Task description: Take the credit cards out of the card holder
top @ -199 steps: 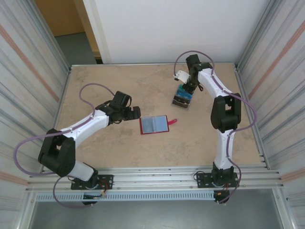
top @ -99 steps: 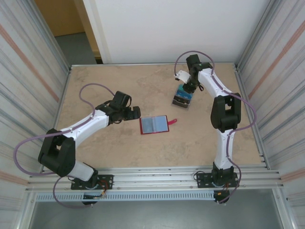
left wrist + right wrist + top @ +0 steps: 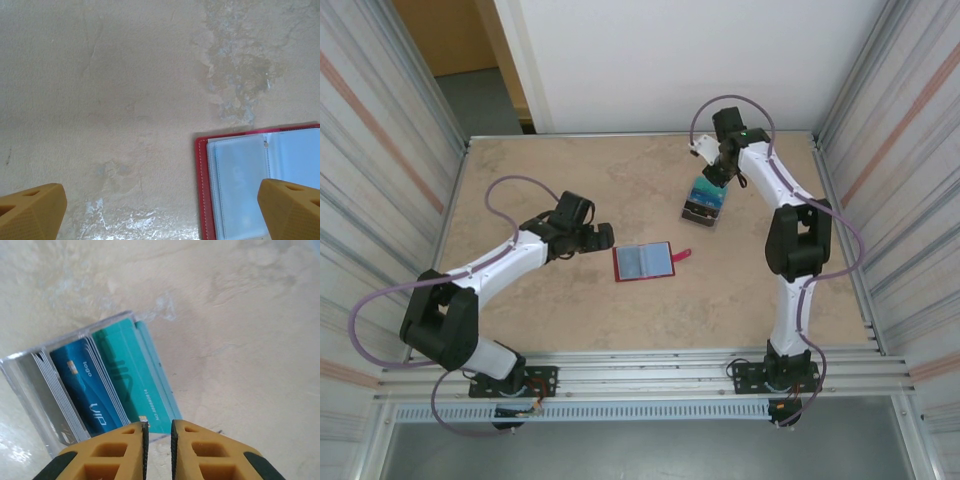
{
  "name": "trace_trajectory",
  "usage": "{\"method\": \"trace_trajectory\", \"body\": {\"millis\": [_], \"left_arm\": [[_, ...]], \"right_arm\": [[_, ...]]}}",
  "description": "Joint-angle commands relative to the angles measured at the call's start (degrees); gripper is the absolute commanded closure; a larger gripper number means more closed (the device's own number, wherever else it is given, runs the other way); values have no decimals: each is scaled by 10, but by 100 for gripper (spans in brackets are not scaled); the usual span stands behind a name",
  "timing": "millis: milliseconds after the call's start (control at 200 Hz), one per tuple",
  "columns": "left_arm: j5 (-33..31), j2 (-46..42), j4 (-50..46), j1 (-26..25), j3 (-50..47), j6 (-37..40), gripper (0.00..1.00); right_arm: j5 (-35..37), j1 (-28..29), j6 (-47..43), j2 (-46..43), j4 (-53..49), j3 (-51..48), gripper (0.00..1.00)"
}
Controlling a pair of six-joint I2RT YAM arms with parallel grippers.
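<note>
1. Nearest you, the left end effector [image 3: 160, 200] hangs released, fingers spread wide and holding nothing. It sits low over the tabletop [image 3: 570, 180], just off the wallet's 9 o'clock edge.
2. The red wallet [image 3: 643, 261] lies open and flat near the middle of the tabletop, with its strap [image 3: 682, 256] sticking out at 3 o'clock. From the left wrist camera, the pale see-through pockets [image 3: 237, 192] face up. You cannot tell from here whether a card is left inside them.
3. Farther out, at about 1 o'clock from the wallet and well apart from it, the cards [image 3: 135, 375] rest in a clear tray [image 3: 30, 385]. There are teal ones, a blue one and some dark ones, overlapping.
4. The right end effector [image 3: 158, 432] hovers just above the far end of that tray. It is clenched down to a thin slit, with no card seen between the fingers.
5. My reading is that a card has just been dropped off and you are between picks. Your next move calls for bringing one end effector to the wallet, pinning the red cover with the other, and checking each pocket. Any card in there is thin and slick, so pinch its exposed edge and slide it straight out of the sleeve.
</note>
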Motion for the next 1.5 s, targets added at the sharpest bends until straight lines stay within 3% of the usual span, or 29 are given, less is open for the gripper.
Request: {"method": "trace_trajectory", "body": {"millis": [0,351,541,797,942,1178,1498], "left_arm": [[6,-24,13,14,-14,-14,1],[4,-61,19,48,-47,-21,1],[2,-84,12,66,-63,-26,1],[-5,-125,9,111,-108,-75,1],[5,-137,8,136,-126,-90,1],[8,-136,2,145,-128,-91,1],[15,-131,6,145,-133,-93,1]], "right_arm": [[15,25,86,-76,45,-50,77],[-73,100,324,-156,62,-159,60],[28,193,386,-158,57,-219,60],[65,307,513,-92,35,-230,62],[110,367,546,-41,7,-191,65],[76,407,567,20,11,-157,65],[48,404,571,39,25,-152,49]]}}
